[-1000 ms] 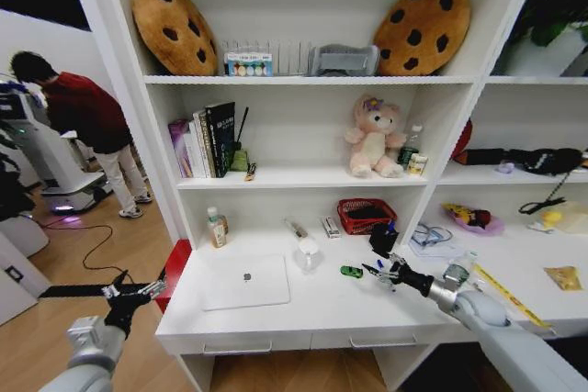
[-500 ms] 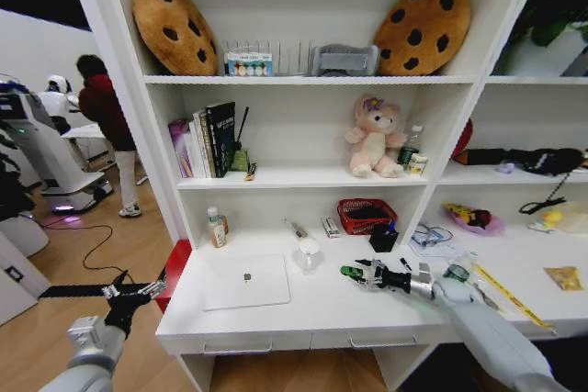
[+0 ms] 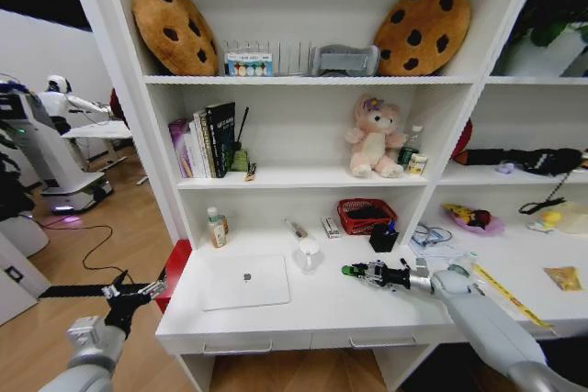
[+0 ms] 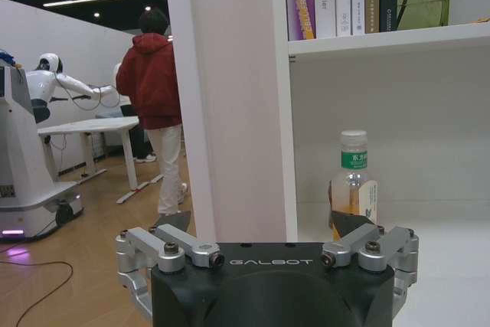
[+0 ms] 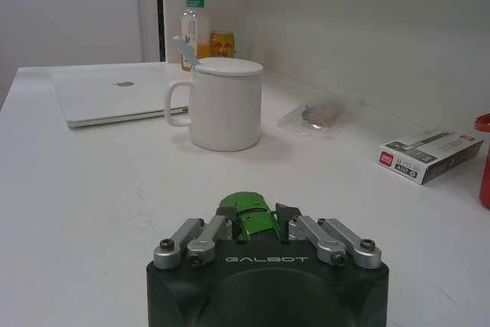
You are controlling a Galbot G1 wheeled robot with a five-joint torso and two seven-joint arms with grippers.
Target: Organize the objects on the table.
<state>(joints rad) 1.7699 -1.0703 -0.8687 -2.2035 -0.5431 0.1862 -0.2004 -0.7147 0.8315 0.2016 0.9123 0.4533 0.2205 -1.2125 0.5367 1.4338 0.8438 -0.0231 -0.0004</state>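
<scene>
The green toy car (image 5: 248, 218) is held between the closed fingers of the right pincer (image 3: 358, 272), near the white mug (image 5: 222, 105) on the bench (image 3: 312, 305). The left pincer (image 3: 129, 297) is kept wide open and empty beside the bench.

head camera high above table (image 3: 312, 305); wrist cameras low, shelfward

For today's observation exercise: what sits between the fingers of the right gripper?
The right gripper has the green toy car between its fingers, just above the white table. The car's lower half and wheels are hidden behind the gripper body.
</scene>
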